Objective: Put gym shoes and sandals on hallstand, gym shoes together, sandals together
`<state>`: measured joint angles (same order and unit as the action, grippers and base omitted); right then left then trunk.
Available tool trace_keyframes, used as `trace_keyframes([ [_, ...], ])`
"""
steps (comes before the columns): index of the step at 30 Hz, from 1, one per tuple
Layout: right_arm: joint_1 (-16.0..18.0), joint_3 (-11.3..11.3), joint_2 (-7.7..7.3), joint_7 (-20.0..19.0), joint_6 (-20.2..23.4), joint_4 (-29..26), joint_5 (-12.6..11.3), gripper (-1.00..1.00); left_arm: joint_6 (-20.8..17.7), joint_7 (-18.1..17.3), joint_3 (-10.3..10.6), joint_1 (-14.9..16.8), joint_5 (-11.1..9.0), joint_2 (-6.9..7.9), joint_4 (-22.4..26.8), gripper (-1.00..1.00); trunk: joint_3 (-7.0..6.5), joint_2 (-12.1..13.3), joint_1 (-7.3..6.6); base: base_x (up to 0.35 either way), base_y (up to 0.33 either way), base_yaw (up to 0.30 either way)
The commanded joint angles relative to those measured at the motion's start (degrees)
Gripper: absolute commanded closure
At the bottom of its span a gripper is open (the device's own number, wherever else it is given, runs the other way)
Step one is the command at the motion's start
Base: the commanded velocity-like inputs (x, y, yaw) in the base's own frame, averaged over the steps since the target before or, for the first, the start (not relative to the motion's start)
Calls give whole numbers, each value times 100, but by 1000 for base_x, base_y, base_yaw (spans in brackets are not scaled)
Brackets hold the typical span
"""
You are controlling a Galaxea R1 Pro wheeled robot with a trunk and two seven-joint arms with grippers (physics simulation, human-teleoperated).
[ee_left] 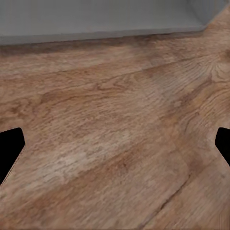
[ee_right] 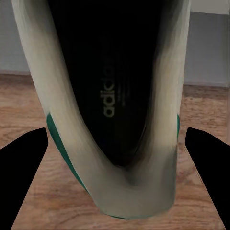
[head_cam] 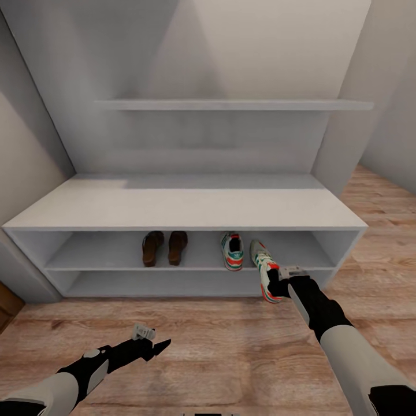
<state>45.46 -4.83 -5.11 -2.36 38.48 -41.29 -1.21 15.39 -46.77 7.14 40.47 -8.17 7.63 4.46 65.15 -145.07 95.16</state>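
Note:
The hallstand (head_cam: 185, 208) stands straight ahead against the wall. On its upper open shelf the two dark brown sandals (head_cam: 164, 248) lie side by side, and one gym shoe (head_cam: 232, 252) rests to their right. The second gym shoe (head_cam: 263, 267) has its toe over that shelf, right of the first, while its heel sticks out past the front edge. My right gripper (head_cam: 277, 286) is shut on that heel; the right wrist view looks into the shoe's dark opening (ee_right: 112, 96) between the fingers (ee_right: 21, 172). Low over the corridor floor (head_cam: 231, 341), my left gripper (head_cam: 155, 345) is open and holds nothing.
A floating shelf (head_cam: 231, 104) hangs above the bench top. Grey walls close in on both sides of the unit. Wood planks (ee_left: 115, 134) and the unit's base edge (ee_left: 96, 24) lie under the left gripper. Open floor spreads in front and to the right.

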Motion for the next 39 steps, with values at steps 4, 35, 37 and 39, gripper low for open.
trace_keyframes([
  [4, -2, -108, -7, 0, 15, 39, -77, 100, 18, -9, 51, 5, -14, 9, -54, -100, 5, 0, 4, 63, 0, 0],
  [35, -2, -308, -16, 2, 25, -151, -81, 100, 16, 19, 60, 5, 1052, 212, -183, -100, 5, 0, 4, 3, 0, 0],
  [37, -2, -308, -16, 5, 26, -210, -81, 100, 16, 19, 60, 5, 1052, 212, -183, -100, 5, 0, 4, 9, 0, 0],
  [39, -2, -307, -16, 6, 27, -285, -77, 100, 16, 19, 60, 5, 1049, 212, -183, -100, 5, 0, 4, 41, 0, 0],
])
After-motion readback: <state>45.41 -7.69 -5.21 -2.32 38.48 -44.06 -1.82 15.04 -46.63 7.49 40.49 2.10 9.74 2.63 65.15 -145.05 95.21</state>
